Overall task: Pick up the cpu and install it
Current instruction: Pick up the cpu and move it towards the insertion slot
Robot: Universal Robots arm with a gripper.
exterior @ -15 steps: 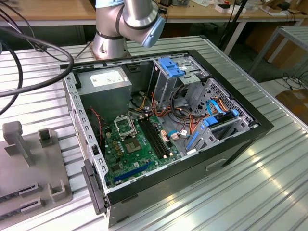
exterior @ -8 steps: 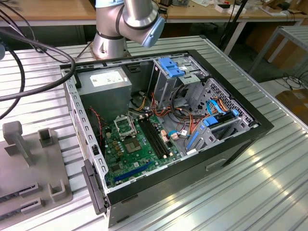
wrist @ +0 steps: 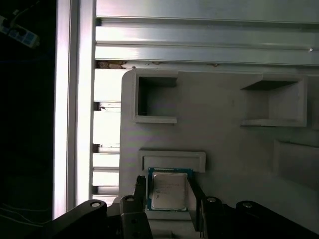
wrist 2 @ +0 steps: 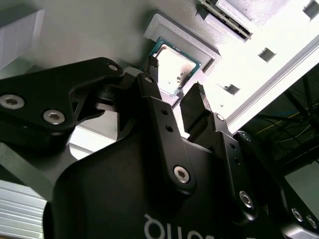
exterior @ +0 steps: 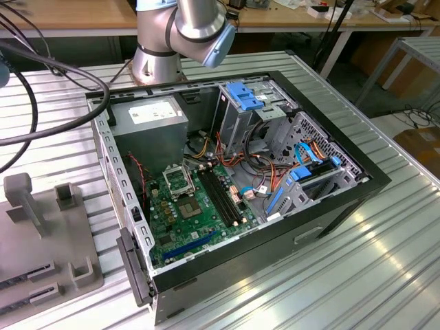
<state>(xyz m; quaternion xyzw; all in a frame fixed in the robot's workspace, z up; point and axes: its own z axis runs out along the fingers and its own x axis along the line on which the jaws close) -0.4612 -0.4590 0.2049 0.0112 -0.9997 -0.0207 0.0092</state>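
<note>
**Gripper straddles the cpu on its tray**

The open computer case [exterior: 227,258] shows its green motherboard [exterior: 180,230]. In the first wrist view the gripper [wrist: 167,185] hangs over the grey fixture tray [wrist: 224,149], jaws apart on either side of the cpu [wrist: 168,193], which lies flat against a raised holder. The chip is probably light, stiff and fragile, so it is best gripped by opposite edges.
</note>
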